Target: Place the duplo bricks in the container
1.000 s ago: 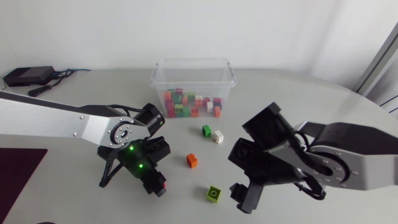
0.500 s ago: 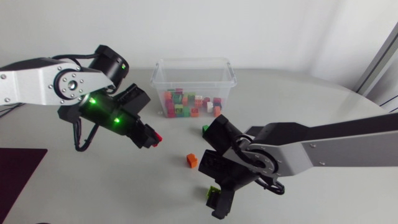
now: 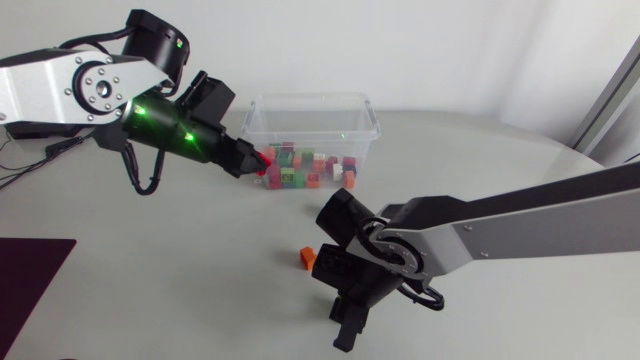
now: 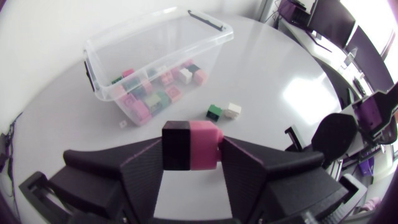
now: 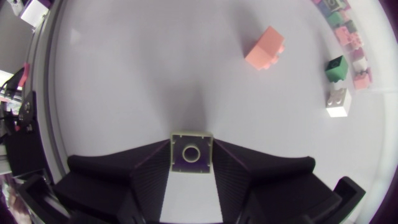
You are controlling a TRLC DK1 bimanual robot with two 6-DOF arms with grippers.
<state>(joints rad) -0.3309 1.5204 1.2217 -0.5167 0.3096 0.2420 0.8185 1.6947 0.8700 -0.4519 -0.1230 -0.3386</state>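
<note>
A clear plastic container at the table's back holds several small coloured bricks. My left gripper hangs by its front left corner, shut on a red-pink brick, which is off the table. My right gripper is down at the table's front middle, its fingers closed against both sides of a lime green brick. An orange brick lies just left of the right arm. Ahead of the right gripper lie a dark green brick and a white brick, hidden by the arm in the head view.
A dark mat covers the table's front left corner. The right arm's links stretch across the middle right of the table. Bare tabletop lies between the container and the orange brick.
My left gripper has risen and swung with its brick from the front of the table to the container's corner. My right gripper has come down over the lime brick and closed on it.
</note>
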